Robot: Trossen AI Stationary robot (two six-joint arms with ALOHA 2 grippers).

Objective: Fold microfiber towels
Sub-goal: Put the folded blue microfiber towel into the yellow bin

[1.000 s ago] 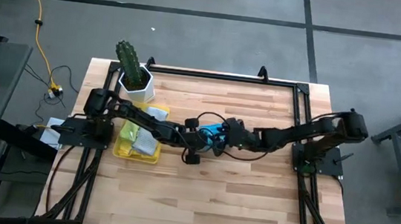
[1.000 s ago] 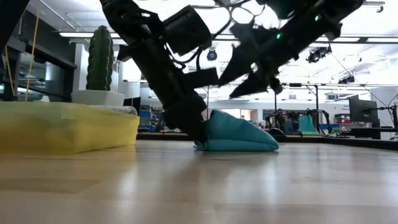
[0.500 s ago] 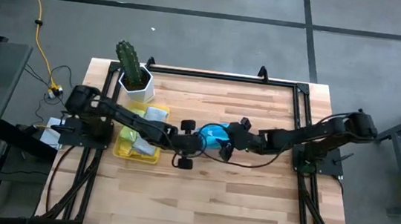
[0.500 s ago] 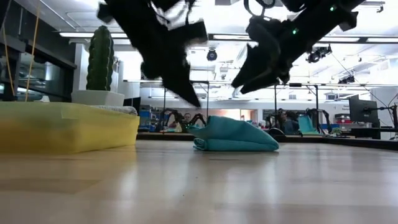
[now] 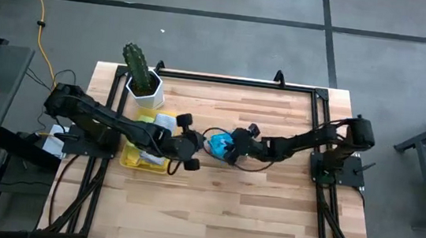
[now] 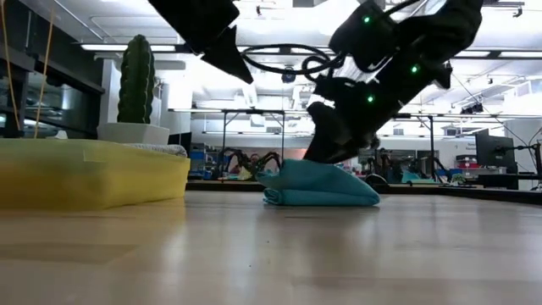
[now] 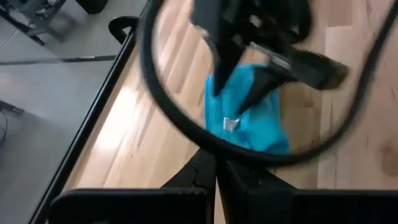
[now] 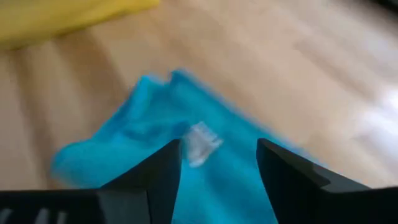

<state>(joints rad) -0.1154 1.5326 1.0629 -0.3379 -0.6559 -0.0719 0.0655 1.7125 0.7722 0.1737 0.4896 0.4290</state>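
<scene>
Step in hand, as judged: a fold of the small, soft light-blue microfiber towel [image 5: 219, 144], which lies bunched in a low rounded heap on the wooden desk [image 5: 267, 212], near its middle and just beside the rigid translucent yellow plastic tray [image 5: 145, 163]. In the low view the towel [image 6: 320, 185] is seen doubled over on itself, a rolled edge toward the tray side. A small white label is seen on the cloth in the right wrist view.

Right gripper [image 5: 231, 149]: brought down onto the towel from the right side of the desk. In its own wrist view the jaws are seen spread, one finger to each side of the label, with cloth between them (no pinch is made yet, by the look of it). In the low view its tips are at the crest of the heap, touching or very nearly so.

Left gripper [image 5: 191, 150]: held above the desk between tray and towel, clear of the cloth; jaws pressed together and empty, as shown in the left wrist view.

More yellow cloths are seen in the tray, beside a green cactus in a white pot [image 5: 140, 76].

Next move, as judged: the right jaws to be closed on the upper layer or an edge, then the layer carried over and laid flat. A single layer must be caught, not the whole heap, or the bundle will simply be dragged across the desk.
</scene>
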